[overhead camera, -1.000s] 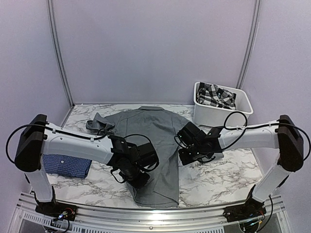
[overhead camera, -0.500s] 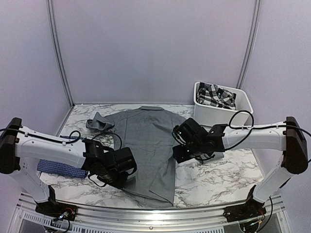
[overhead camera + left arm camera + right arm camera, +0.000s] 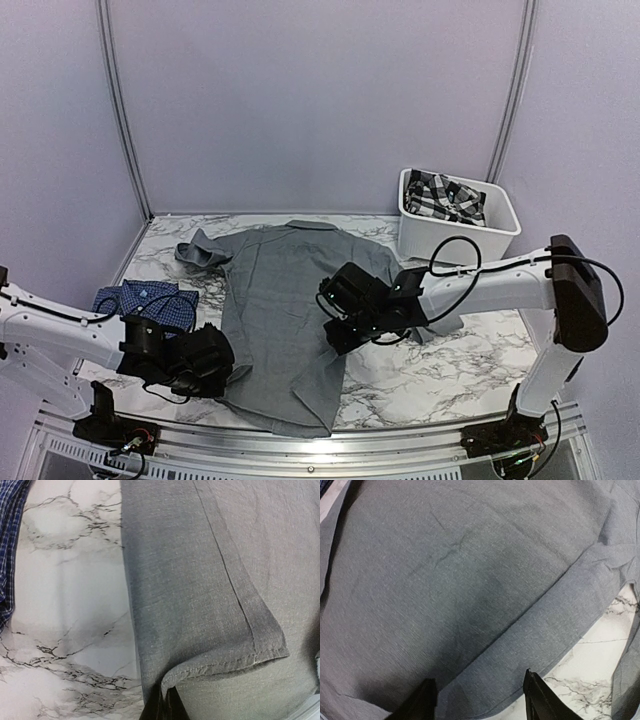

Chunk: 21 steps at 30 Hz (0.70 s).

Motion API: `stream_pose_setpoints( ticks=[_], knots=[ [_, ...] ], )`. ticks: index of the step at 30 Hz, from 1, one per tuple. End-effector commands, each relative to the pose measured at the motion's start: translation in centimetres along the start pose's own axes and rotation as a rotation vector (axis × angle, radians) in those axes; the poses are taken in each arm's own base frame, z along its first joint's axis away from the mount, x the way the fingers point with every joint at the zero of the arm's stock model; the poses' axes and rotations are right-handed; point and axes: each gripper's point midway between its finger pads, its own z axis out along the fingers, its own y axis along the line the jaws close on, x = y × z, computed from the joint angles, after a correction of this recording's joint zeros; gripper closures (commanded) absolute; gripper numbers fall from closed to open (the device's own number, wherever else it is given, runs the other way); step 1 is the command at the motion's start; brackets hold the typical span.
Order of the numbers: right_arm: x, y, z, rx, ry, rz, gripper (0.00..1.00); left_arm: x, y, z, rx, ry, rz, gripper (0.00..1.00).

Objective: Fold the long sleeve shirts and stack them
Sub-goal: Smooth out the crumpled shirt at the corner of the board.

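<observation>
Left pincer (image 3: 222,372): clenched on the grey shirt (image 3: 290,290) at its near-left hem corner. In the wrist view the hem curls over and runs down between my dark fingers.

Right pincer (image 3: 335,330): released, the 2 fingers stand apart with nothing between them. It sits over the shirt's right half, just inside the right edge. I cannot tell whether it touches the cloth.

Grey shirt: spread down the middle of the marble table (image 3: 430,370), collar at the far side, hem close to the near rail (image 3: 300,440). 1 sleeve (image 3: 200,252) lies bunched at the far left.

Blue check shirt (image 3: 150,300): folded, at the table's left side, apart from the grey one. A strip of bare marble separates the 2.

Room: open marble lies right of the grey shirt, from its right edge to the table's right side. The white bin (image 3: 500,225) holding plaid cloth (image 3: 445,195) takes up the far-right corner.
</observation>
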Motion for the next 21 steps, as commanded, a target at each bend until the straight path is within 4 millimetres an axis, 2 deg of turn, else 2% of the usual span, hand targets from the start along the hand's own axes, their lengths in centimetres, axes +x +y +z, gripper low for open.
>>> stream_pose_setpoints(
  ticks=[1,6,12,15,21],
  knots=[
    [1.1,-1.0,-0.7,0.044,0.017,-0.009,0.63,-0.8,0.4,-0.6,0.071,-0.081,-0.156,0.92],
    [5.1,-2.7,-0.5,0.067,0.088,0.004,0.85,-0.2,1.9,-0.2,0.099,-0.101,-0.255,0.87],
    [8.0,-4.1,-0.4,0.07,0.122,0.051,0.94,-0.2,4.3,-0.8,0.14,-0.155,-0.404,0.8],
    [7.5,-4.6,-0.8,0.073,0.101,0.069,0.92,-0.5,5.3,-1.3,0.177,-0.193,-0.458,0.7],
    [4.4,-3.6,-2.3,0.037,0.024,0.06,0.71,-2.9,3.6,-4.6,0.253,-0.277,-0.324,0.55]
  ],
)
